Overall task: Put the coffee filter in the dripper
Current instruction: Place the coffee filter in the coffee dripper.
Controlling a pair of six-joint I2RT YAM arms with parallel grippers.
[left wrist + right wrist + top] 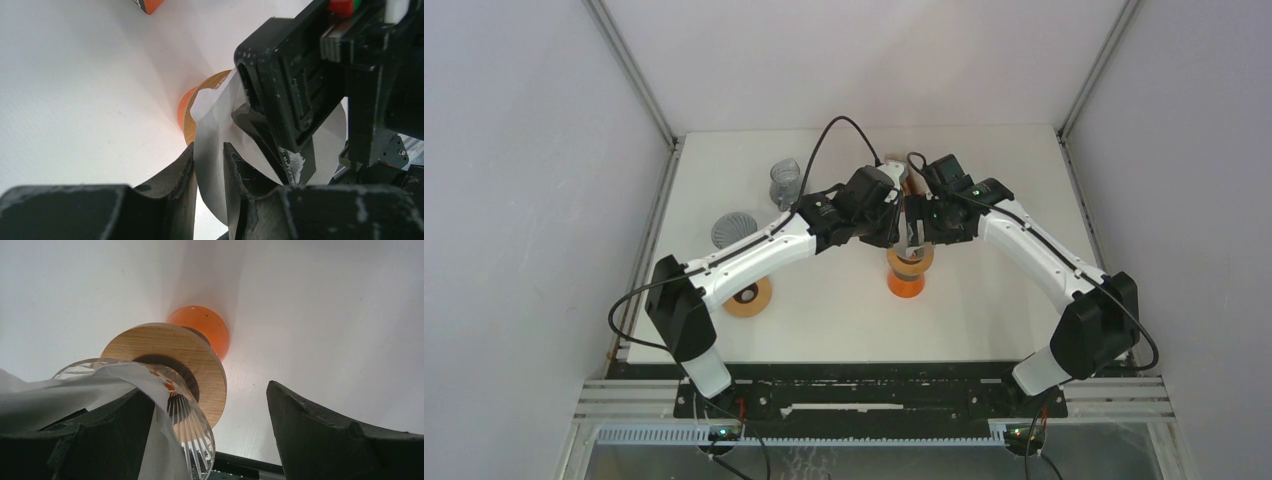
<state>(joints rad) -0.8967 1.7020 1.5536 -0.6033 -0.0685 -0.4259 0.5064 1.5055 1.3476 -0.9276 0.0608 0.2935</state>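
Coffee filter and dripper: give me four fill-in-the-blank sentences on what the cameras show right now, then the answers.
1. The left gripper pinches the coffee filter, whose colour is ____.
2. The glass dripper wears a flat collar made of ____.
3. The cup under the dripper is coloured ____.
4. The right gripper holds nothing; its jaws stand ____.

Missing words: white; wood; orange; open.

White table (984,320) holds an orange cup (906,284), a wooden ring (754,298), a grey ribbed cone (731,229) and a clear glass (785,181).
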